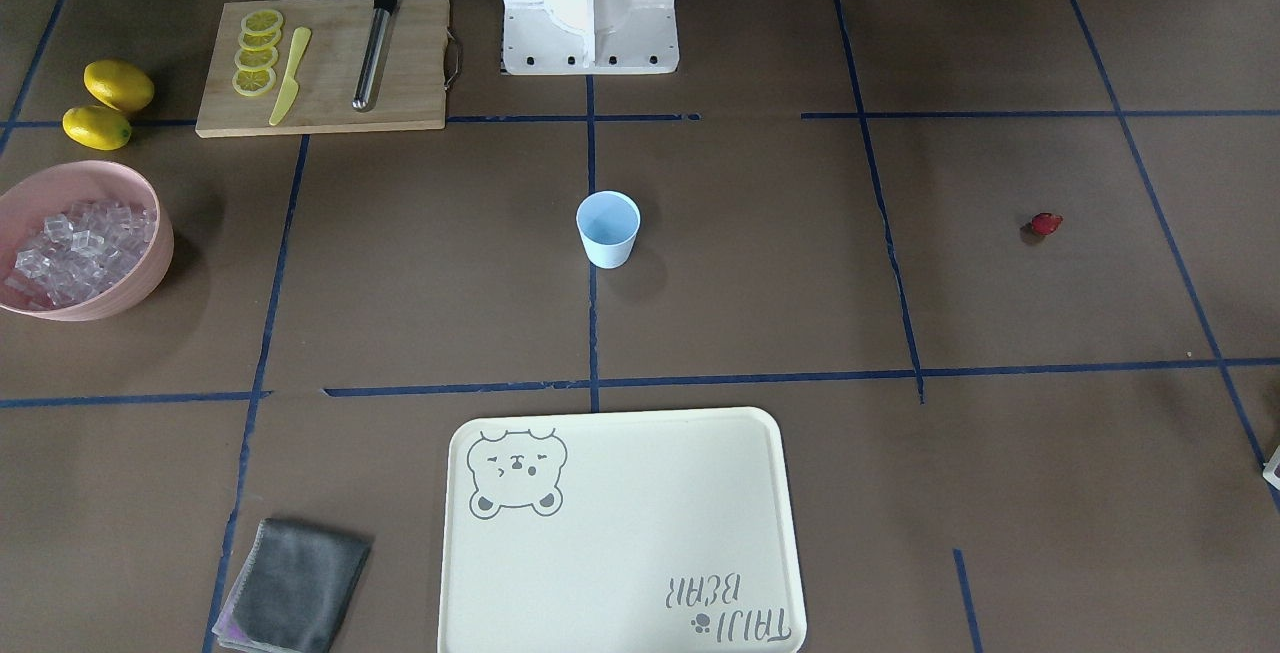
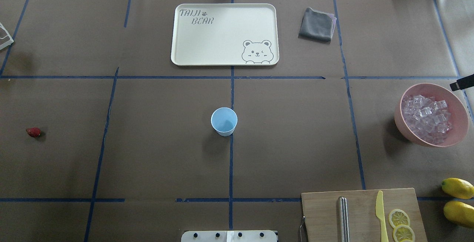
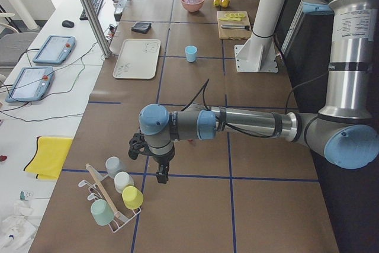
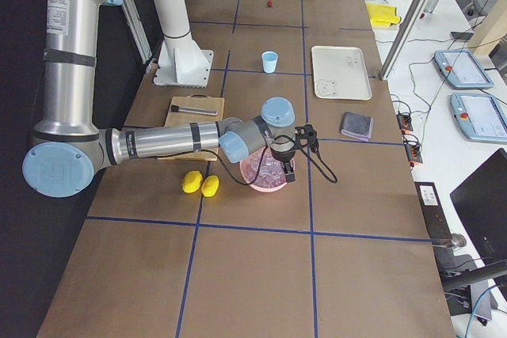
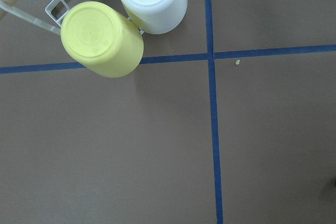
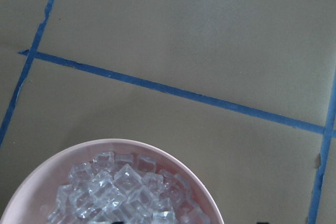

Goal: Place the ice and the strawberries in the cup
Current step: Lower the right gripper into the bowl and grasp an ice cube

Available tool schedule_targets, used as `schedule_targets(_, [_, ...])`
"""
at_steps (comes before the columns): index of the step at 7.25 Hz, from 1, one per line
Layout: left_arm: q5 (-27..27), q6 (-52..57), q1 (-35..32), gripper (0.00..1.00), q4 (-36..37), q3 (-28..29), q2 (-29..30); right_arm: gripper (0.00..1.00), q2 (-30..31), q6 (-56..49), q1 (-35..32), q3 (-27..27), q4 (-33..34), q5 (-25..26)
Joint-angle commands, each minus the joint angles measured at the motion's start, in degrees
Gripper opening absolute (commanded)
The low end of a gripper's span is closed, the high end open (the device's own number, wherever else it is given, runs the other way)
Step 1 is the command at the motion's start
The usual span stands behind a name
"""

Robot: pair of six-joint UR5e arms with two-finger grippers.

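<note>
— Cup, front-facing view: where is it, and in what condition?
— It stands upright at the table centre, on a tape line, with nothing visible inside. The central position probably keeps it within reach of both arms. The strawberry lies well apart on the robot's left side. The ice fills a pink bowl well apart on its right.
— Overhead view?
— The layout is identical. No ice or fruit is in the cup, so the task is judged not yet begun.
— Side views: where are the arms?
— Left-end view: the left gripper hangs over bare table beside a rack of spare cups, not over the strawberry. Right-end view: the right gripper points down over the bowl, apparently staged to take ice first. These views cannot tell whether either pair of jaws is apart or together.
— Wrist views?
— The left wrist view shows only the rack's cups and tape, with no fingers. The right wrist view shows the bowl rim and ice directly below, and the jaw state is not readable there either. The likely next step is a straight descent into the ice.
</note>
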State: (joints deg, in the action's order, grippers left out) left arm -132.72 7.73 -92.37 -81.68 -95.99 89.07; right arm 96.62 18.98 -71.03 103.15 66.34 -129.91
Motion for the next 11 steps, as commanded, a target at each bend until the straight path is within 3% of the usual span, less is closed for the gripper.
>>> schedule_targets(1, [0.0,0.0,0.0,1.00,-0.1,-0.1,-0.2,0.79,0.8,0.4,3.0,0.1,-0.3,0.5])
schedule_targets(9, [0.0,0.0,0.0,1.00,-0.1,0.0,-0.2,0.61,-0.2,-0.1,6.9,-2.7,0.3,1.3])
schedule_targets(11, [0.0,0.0,0.0,1.00,-0.1,0.0,-0.2,0.60,-0.1,-0.3,6.9,-3.1,0.2,1.4])
